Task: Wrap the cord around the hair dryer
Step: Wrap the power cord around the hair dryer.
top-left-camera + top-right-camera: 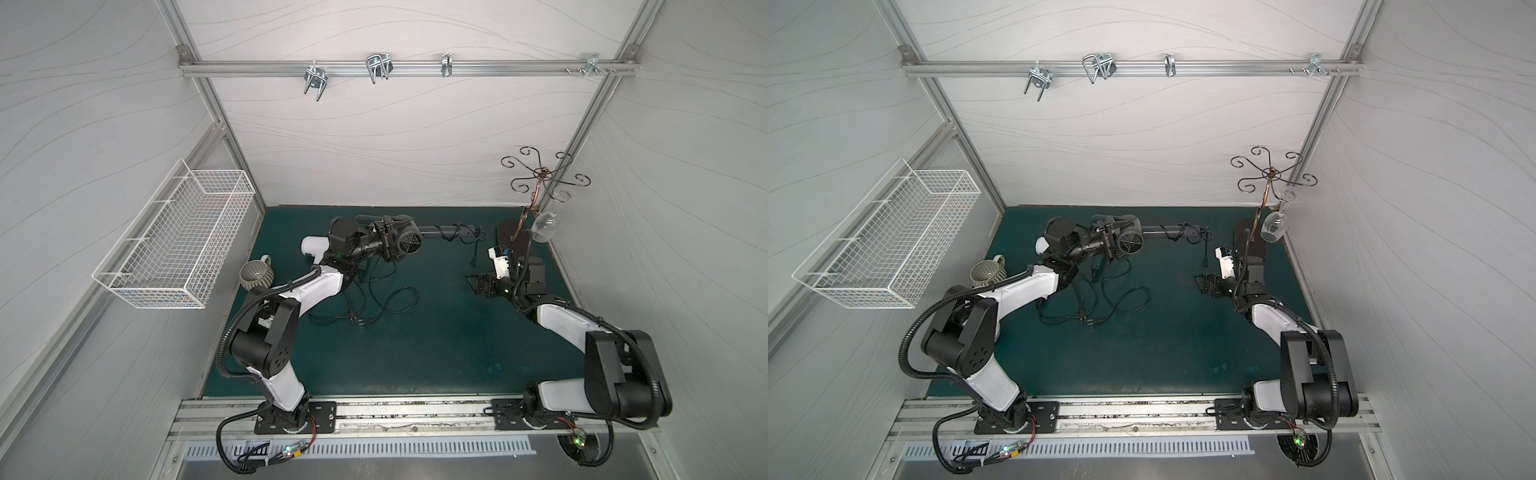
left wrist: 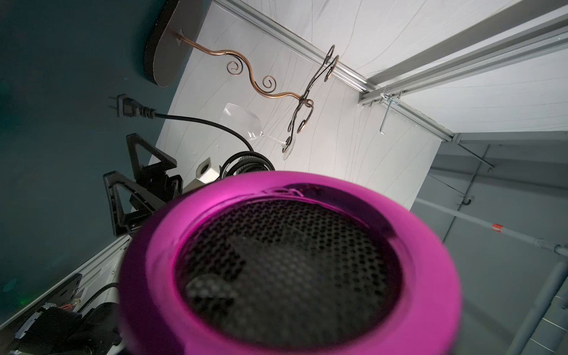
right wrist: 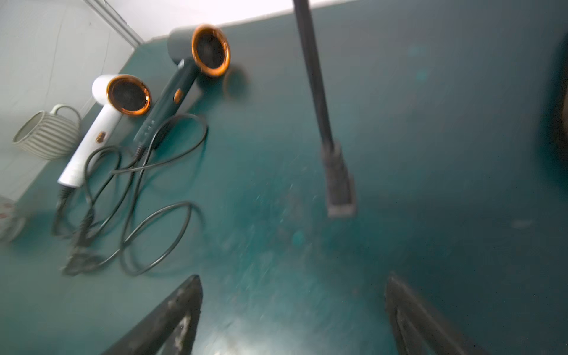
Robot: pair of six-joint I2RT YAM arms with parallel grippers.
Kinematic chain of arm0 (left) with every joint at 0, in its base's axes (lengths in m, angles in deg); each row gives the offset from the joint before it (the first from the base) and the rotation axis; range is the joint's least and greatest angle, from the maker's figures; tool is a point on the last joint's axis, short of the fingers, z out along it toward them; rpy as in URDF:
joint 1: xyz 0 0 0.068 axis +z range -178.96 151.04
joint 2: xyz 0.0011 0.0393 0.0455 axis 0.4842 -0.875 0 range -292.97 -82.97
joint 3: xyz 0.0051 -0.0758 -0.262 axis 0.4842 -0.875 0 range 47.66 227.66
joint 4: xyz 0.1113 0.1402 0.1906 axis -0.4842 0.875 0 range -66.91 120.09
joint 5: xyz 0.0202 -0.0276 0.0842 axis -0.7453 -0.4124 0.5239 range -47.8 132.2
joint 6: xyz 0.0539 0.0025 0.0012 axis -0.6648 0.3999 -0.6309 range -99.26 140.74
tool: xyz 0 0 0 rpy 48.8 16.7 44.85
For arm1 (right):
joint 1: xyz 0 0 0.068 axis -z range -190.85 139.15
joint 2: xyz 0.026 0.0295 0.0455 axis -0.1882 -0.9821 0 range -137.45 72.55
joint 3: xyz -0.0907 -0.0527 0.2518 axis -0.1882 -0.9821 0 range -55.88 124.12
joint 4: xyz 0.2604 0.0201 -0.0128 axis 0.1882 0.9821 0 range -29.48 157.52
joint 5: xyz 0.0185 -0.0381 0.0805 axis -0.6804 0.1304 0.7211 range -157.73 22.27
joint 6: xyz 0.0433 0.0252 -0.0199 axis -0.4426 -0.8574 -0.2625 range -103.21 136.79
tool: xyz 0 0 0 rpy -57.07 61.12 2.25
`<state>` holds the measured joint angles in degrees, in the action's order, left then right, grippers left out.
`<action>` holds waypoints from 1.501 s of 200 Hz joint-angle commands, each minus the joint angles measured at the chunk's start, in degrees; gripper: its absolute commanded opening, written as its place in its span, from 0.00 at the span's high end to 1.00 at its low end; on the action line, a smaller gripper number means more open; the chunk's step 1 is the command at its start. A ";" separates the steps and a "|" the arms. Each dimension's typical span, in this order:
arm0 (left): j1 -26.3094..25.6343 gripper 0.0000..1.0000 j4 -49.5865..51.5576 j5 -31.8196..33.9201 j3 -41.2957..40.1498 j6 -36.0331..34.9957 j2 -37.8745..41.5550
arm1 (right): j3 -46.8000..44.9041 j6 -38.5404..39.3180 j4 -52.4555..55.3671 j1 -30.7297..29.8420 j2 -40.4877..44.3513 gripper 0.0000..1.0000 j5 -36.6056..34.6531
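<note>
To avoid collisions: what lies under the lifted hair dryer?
On the mat, a white hair dryer and a dark one with cords. In both top views the left gripper mostly hides the dark one.

hair dryer [image 2: 153,261]: glossy plastic | basket [image 1: 174,245]: metal wire | table [image 1: 415,353]: slightly shiny
</note>
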<state>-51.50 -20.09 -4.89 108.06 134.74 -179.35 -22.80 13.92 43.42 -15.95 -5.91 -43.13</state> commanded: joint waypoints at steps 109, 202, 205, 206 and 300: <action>-0.18 1.00 -10.23 -0.49 1.04 1.78 6.03 | 14.17 0.77 -34.67 0.92 -20.25 0.28 7.59; 3.90 1.00 -13.95 1.70 2.09 3.82 3.30 | 11.20 -0.78 -10.50 0.47 -5.14 1.00 10.14; 4.24 1.00 -13.88 1.66 2.35 3.65 3.12 | 11.16 -0.09 -8.61 0.06 -3.79 1.00 9.61; 4.34 1.00 -13.87 1.61 2.48 3.63 2.99 | 11.10 0.07 -7.88 -0.05 -3.36 1.00 9.43; 7.36 1.00 -14.63 -0.96 14.94 1.39 -6.35 | 28.15 22.72 52.55 -20.64 16.99 1.00 -12.10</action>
<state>-43.98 -25.46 -5.56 116.50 134.13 -183.64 3.30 29.00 76.55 -30.25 11.45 -44.68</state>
